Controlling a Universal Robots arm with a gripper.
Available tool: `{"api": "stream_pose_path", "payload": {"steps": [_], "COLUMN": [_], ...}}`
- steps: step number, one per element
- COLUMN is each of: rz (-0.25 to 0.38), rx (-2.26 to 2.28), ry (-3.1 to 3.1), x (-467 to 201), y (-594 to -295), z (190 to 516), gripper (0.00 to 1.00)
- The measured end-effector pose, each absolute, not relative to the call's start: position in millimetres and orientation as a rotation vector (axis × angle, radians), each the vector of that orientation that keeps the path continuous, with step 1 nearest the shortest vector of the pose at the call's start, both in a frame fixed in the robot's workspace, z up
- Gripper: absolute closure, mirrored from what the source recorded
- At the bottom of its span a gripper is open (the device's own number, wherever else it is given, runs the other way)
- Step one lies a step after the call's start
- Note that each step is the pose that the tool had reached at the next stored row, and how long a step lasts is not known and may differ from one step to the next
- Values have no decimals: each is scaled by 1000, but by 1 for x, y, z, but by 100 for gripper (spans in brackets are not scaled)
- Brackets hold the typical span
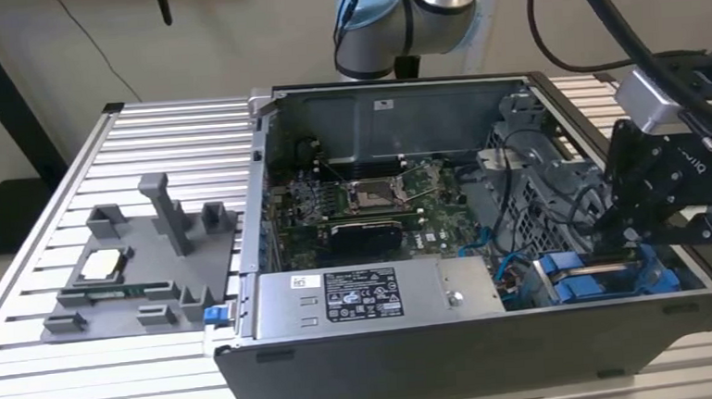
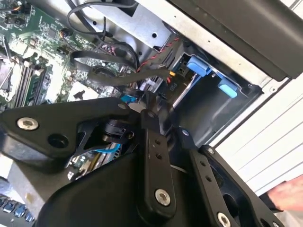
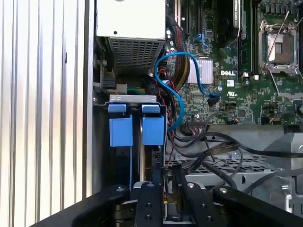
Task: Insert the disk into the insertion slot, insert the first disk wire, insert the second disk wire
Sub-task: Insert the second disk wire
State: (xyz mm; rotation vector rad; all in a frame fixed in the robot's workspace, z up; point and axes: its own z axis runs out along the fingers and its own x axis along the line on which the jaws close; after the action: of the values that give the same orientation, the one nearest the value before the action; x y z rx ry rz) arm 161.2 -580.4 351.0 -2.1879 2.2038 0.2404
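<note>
Blue carrier fronts mark the insertion slot (image 1: 608, 277) at the exterior view's right, low in the open PC case (image 1: 464, 341), which lies on the ribbed metal counter (image 1: 45, 385). My pincer (image 1: 617, 244) hangs just above those fronts, its black linkage reaching down into the bay. The silver power-supply box (image 1: 375, 296) sits beside the bay toward the exterior view's left, with the green motherboard (image 1: 369, 203) beyond it. A grey fixture plate (image 1: 138, 268) lies on the counter, right beside the case.

In the second wrist view, my pincer (image 2: 150, 112) has its fingers drawn close together near a black cable bundle (image 2: 109, 56); whether they pinch anything I cannot tell. Blue tabs of the disk (image 2: 203, 71) show in the bay.

In the first wrist view, the disk (image 3: 137, 127) is seated in the insertion slot (image 3: 132, 99), two blue fronts side by side. My pincer (image 3: 163, 182) stands just beside them. A blue cable (image 3: 177, 90) loops from the motherboard (image 3: 236, 71) toward the bay.
</note>
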Motion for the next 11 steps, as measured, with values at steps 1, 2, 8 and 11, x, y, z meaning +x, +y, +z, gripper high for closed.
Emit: {"api": "stream_pose_path", "payload": {"steps": [1, 2, 8, 11], "rz": [242, 243, 252, 255], "rx": [-2188, -2188, -2185, -2184], "ry": [2204, 2205, 2200, 2199], "x": [161, 161, 161, 161], "y": [-580, -580, -580, -580], "z": [354, 358, 376, 377], "gripper": [76, 76, 76, 76]}}
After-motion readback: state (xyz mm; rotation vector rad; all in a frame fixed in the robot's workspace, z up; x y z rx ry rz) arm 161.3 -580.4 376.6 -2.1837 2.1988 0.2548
